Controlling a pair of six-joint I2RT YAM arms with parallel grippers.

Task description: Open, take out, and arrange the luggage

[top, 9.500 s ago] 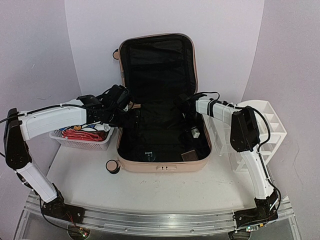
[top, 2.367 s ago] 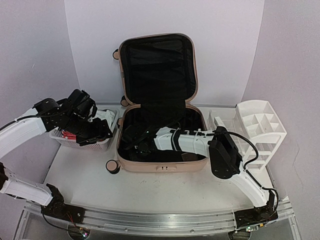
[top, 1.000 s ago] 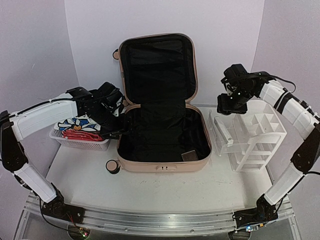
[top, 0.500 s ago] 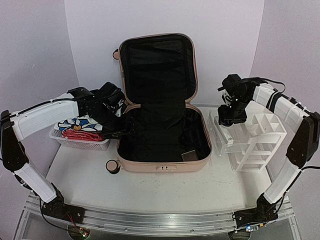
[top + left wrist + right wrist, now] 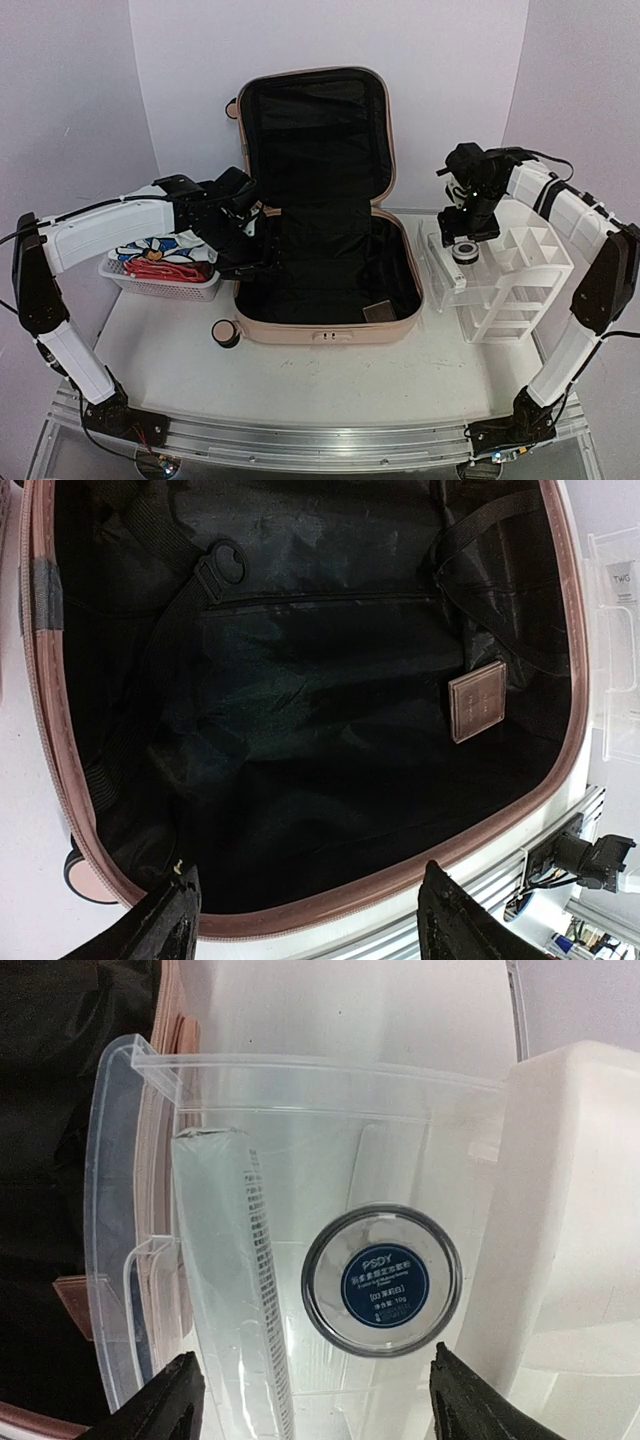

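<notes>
From above, left gripper (image 5: pixel 250 250) over the left edge of the big peach-pink hard-shell suitcase (image 5: pixel 320 330), open, lid up, right gripper (image 5: pixel 461 228) over a clear plastic drawer (image 5: pixel 440 268), left wrist, fingers (image 5: pixel 170 925) spread wide, empty, suitcase below, right wrist, fingers (image 5: pixel 165 1405) spread, empty, small round blue-label jar (image 5: pixel 381 1280) just beyond.

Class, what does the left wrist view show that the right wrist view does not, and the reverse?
Only the left wrist: most of the luggage floor, with a strap buckle. Only the right wrist: a round labelled jar lying in the clear drawer. Both: the luggage's pink rim, black lining, a small brown card and part of that drawer.
</notes>
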